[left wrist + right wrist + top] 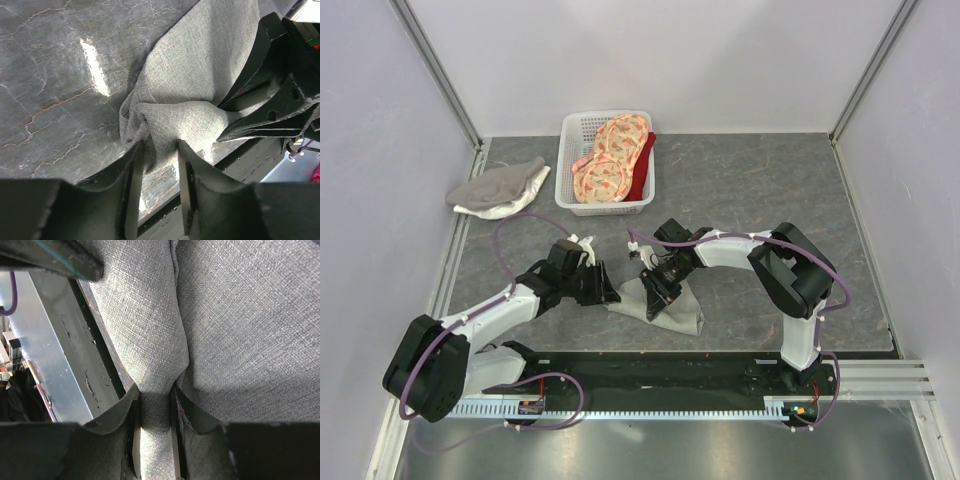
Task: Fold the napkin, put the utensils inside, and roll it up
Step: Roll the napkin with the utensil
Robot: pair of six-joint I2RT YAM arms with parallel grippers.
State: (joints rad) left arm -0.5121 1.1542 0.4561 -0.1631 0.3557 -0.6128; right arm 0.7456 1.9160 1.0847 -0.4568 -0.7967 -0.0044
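The grey-green napkin (677,313) lies bunched near the table's front edge, between my two grippers. My left gripper (603,289) is at its left end. In the left wrist view the twisted end of the napkin (190,65) sits between the tips of my left gripper (159,150) and touches both. My right gripper (656,290) is shut on a fold of the napkin (225,330), and in the right wrist view the cloth fills the gap of the gripper (156,405). Its black fingers (265,122) show pinching the cloth. The utensils are hidden.
A white basket (566,150) with orange-pink patterned cloths (610,160) and a red cloth stands at the back. A grey-and-white cloth (500,188) lies at the back left. A black strip (650,368) runs along the near edge, just past the napkin.
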